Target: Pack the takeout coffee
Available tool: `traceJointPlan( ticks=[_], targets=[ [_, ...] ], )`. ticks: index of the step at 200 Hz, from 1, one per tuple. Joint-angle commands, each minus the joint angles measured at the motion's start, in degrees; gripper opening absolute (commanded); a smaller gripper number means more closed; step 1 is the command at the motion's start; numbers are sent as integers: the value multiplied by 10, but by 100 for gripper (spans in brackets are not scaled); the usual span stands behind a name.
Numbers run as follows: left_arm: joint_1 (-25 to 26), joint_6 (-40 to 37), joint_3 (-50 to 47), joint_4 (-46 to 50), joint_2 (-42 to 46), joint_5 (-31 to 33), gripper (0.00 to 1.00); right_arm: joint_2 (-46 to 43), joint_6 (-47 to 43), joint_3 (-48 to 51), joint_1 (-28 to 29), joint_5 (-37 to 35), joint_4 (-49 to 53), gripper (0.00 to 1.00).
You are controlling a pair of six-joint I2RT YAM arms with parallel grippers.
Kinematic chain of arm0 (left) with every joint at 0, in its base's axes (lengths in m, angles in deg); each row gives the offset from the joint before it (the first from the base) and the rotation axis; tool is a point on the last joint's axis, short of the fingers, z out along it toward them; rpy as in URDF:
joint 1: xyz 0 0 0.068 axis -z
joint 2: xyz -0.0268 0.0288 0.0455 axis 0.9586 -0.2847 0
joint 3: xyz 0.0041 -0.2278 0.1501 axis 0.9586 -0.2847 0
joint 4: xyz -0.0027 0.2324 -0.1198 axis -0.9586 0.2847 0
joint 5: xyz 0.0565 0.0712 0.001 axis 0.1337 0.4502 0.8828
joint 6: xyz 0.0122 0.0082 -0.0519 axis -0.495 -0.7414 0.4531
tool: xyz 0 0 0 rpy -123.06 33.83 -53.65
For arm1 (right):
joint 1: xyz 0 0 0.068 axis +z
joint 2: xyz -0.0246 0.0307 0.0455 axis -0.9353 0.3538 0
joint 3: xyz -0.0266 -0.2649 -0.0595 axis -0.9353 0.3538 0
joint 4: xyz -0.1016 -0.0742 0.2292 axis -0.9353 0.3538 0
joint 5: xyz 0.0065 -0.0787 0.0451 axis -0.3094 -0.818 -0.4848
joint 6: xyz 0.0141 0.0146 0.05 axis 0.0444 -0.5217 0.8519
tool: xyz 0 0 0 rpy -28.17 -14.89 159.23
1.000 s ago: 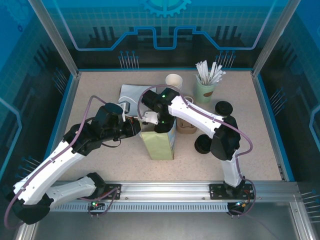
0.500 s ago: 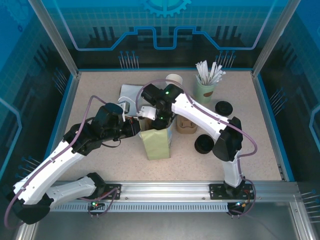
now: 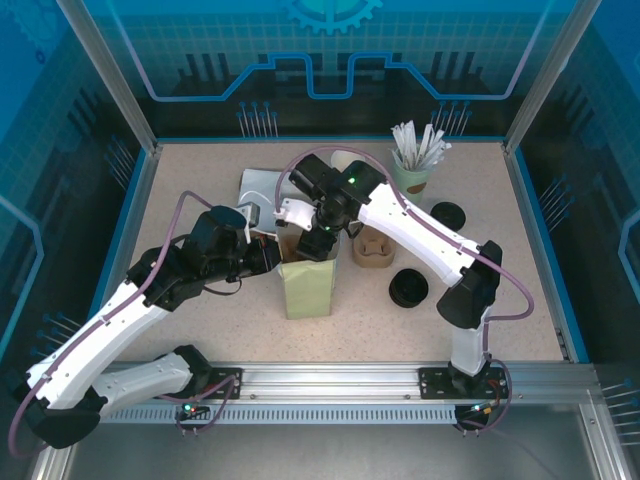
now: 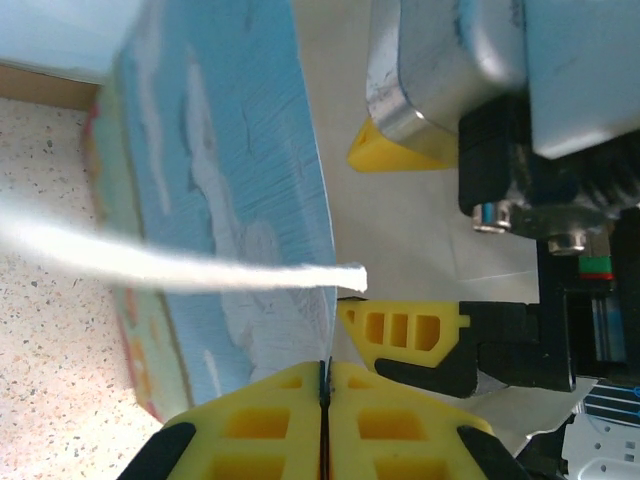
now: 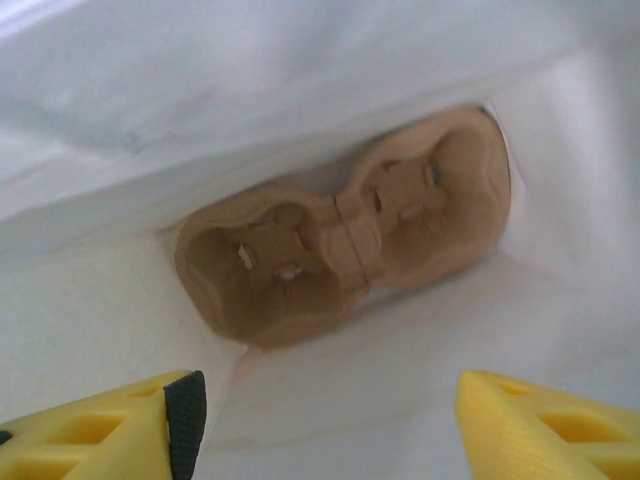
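The takeout coffee [image 3: 344, 155] stands near the worktop's far edge, behind the right gripper [image 5: 325, 420], whose jaws are spread inside the paper bag [image 3: 308, 290]. The left gripper [image 4: 323, 390] pinches the bag's rim.

I'm looking straight down into the paper bag [image 5: 200, 100], its creased white walls closing in on every side. On the bag's bottom lies the brown pulp cup carrier [image 5: 340, 235], slanting from lower left up to the right, with its right end close against the bag's right wall. Its two wells face up at me. My right gripper [image 5: 335, 430] hangs above it with its yellow fingertips [image 5: 110, 430] spread wide, one toward the bag's left wall and one toward its right, both clear of the carrier.
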Motion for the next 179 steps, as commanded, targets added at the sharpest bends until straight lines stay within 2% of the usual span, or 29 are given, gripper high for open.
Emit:
traceJointPlan(
  ticks=[1,71,179],
  targets=[
    [0,-2,-9,4,9,11,9,-12,14,7,-6,18,-12,67],
    [-1,0,-26,9,15,30,8,-15,18,19,-5,20,-20,65],
    [-2,6,-49,9,39,51,13,-16,41,32,-6,54,-55,47]
  ],
)
